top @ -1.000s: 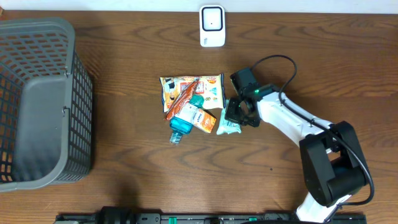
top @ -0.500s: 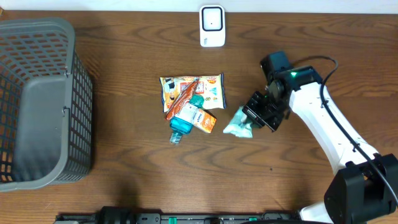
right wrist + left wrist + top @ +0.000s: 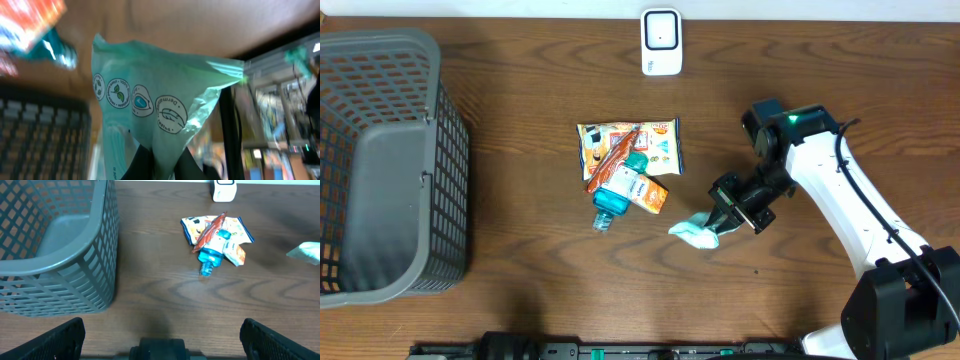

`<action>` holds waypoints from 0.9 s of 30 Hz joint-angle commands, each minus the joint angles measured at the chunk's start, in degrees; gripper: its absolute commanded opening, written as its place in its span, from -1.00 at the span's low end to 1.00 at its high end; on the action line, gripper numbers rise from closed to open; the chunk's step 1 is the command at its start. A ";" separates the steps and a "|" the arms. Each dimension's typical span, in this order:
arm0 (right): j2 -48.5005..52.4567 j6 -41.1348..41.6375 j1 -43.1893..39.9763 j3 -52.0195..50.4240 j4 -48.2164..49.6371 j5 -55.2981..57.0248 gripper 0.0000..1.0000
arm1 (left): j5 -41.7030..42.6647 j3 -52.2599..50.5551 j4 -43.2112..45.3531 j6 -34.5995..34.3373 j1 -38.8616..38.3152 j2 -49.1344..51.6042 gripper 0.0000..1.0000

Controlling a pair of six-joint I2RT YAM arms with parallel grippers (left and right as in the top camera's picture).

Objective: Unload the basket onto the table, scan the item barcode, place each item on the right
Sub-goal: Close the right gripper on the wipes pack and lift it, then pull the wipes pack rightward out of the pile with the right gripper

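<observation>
Overhead, we see a dark, grained wooden surface (image 3: 520, 250) with a pale strip of wall along its far edge. A grey plastic lattice basket (image 3: 380, 160) fills the left end, and a white scanner (image 3: 661, 42) stands at the far edge. Glossy snack packs (image 3: 630, 145) and a blue bottle (image 3: 612, 200) lie heaped mid-surface, with bare wood stretching between heap and basket. The right claw (image 3: 720, 220) is pinched tight on a mint-green packet (image 3: 692, 232), near the heap's right side but apart from it. We cannot tell whether the packet touches the wood.

From the left wrist, the left claw (image 3: 161, 325) is spread wide over bare wood, holding nothing. The basket's gridded wall looms close at left, and the packet shows at the right edge.

From the right wrist, the crinkled film packet fills the frame. It carries a row of round printed emblems and is gripped at its lower edge by dark fingers (image 3: 145, 165).
</observation>
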 commanded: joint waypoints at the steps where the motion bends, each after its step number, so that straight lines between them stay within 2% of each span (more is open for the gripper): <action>1: -0.13 -4.94 -0.26 0.35 -3.45 -12.15 -0.97 | 0.31 -0.13 -4.31 -0.07 0.31 0.24 0.99; 6: 0.00 -2.36 -1.46 0.35 -4.50 -16.83 -0.98 | 0.31 -0.13 -4.31 -0.07 0.31 0.24 0.98; 17: 7.06 23.89 -5.88 0.35 8.79 -19.41 -0.97 | 0.31 -0.13 -4.31 -0.07 0.31 0.24 0.99; 23: 15.61 28.28 -5.86 0.35 9.40 -36.57 -0.97 | 0.31 -0.13 -4.31 -0.07 0.31 0.24 0.99; 27: 19.17 35.17 -5.81 0.35 9.42 -46.58 -0.98 | 0.31 -0.13 -4.31 -0.07 0.31 0.24 0.99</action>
